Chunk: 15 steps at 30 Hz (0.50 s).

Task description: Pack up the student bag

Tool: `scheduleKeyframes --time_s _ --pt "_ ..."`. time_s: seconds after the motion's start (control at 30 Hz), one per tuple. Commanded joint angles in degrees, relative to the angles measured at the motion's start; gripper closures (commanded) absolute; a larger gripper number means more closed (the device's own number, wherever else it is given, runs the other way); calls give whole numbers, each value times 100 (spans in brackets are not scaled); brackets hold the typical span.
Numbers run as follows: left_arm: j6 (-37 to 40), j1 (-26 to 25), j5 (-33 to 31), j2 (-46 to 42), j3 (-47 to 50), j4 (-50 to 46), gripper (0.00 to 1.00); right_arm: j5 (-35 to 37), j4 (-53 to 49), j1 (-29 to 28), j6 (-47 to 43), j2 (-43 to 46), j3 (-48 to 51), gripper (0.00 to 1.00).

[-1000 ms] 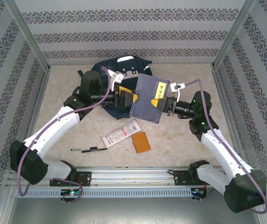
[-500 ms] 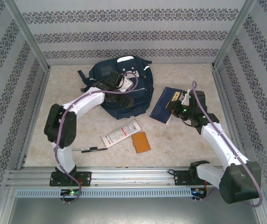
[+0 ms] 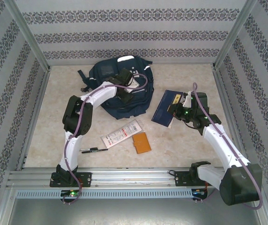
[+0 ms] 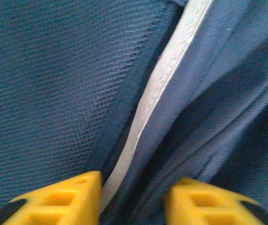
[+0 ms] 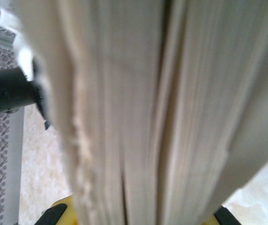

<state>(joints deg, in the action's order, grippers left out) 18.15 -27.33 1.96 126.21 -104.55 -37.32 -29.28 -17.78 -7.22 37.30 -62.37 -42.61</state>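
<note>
Left arm has drawn inward since earlier; we find the left claw (image 4: 133, 197) narrowed onto a seam of the student bag (image 3: 107, 75), at the rear of the surface (image 3: 181, 145). The right claw (image 3: 176, 111) clamps the booklet (image 3: 164, 108). Thin fabric may slip free.

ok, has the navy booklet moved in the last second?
Yes. The booklet, in the right gripper, went right: it overlapped the student bag above the orange card; now it lies right of both.

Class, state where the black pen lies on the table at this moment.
In the top view the black pen lies front-left on the table, beside the left arm, with the white packet and orange wallet just to its right.
</note>
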Motion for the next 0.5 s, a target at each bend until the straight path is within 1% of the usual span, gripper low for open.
scheduleKeyframes --time_s 0.0,0.03,0.07,0.13,0.2,0.23,0.33,0.47 --pt "533 52 -170 -49 -405 -343 89 -1035 199 29 -130 -144 -213 100" --pt "633 52 -139 -182 -456 -364 98 -1321 250 32 -93 -197 -242 100" --pt "707 51 -95 -393 -506 -343 100 -1677 348 31 14 -266 -260 100" --pt "804 44 4 -819 -612 -250 100 -2406 608 -34 303 -460 -304 100" --pt "837 51 13 -1206 -809 -128 100 -3009 655 -297 361 -771 -494 100" --pt "876 43 -16 -1327 -917 -109 100 -3202 667 -438 351 -898 -586 99" --pt "1110 24 -376 -1591 -1263 7 100 -3268 807 -815 613 -1247 -752 98" --pt "1553 21 -623 -1714 -1422 183 100 -3066 1217 -972 991 -1712 -749 98"
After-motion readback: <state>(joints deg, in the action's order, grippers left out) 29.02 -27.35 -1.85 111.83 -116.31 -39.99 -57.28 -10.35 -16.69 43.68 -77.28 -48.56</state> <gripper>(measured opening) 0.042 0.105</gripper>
